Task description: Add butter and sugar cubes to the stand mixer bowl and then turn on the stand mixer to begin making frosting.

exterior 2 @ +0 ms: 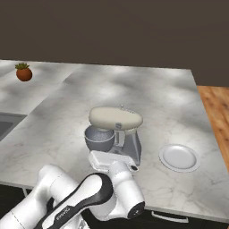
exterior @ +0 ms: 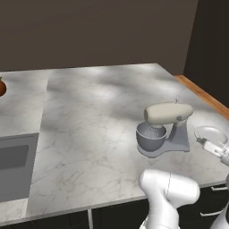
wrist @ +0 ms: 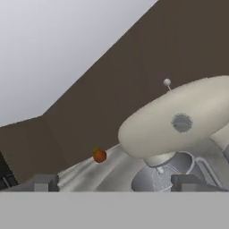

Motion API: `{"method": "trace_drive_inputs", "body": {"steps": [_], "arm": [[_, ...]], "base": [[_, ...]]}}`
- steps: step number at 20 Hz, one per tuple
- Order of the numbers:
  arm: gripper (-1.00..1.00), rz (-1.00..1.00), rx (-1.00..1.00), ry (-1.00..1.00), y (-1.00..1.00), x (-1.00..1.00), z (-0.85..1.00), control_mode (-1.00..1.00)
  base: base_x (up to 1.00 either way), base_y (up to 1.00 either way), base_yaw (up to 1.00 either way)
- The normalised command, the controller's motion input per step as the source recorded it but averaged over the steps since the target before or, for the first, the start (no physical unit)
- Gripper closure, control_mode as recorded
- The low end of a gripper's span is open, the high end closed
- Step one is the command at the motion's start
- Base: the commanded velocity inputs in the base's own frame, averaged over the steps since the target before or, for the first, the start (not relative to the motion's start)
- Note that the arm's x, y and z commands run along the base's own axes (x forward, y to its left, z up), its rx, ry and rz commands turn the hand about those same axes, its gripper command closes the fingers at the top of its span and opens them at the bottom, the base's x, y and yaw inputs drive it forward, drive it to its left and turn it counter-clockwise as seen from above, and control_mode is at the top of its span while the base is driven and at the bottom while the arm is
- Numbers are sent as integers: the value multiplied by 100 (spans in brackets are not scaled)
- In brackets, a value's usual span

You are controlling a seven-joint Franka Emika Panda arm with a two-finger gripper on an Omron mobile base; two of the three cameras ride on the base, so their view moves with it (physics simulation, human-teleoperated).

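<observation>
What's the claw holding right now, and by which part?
Nothing. The claw is open, with empty space between its fingertips, facing the stand mixer.

A kitchen is shown: a marble counter (exterior: pixel 98 134) with a sink (exterior: pixel 15 165) set in it, a stand mixer (exterior 2: pixel 117 129) ahead of the fingers and a white plate (exterior 2: pixel 179 157) off to the side.

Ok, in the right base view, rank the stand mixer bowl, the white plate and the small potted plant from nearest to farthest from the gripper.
The gripper sits at the mixer's front.
1. stand mixer bowl: just beyond it, under the mixer head.
2. white plate: off to the picture's right, on the counter.
3. potted plant: far back left on the counter.
</observation>
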Motion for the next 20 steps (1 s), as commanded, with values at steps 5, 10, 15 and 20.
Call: {"method": "trace_drive_inputs", "body": {"steps": [5,10,15,20], "arm": [[-100,0,-40,-32,0,13,-19,-100],[-100,-11,-33,-17,0,26,-12,-100],[-100,-19,-29,-4,0,38,-7,-100],[-100,-19,-27,7,0,66,-24,-100]], "base": [[0,0,0],[0,0,0],[0,0,0],[0,0,0]]}}
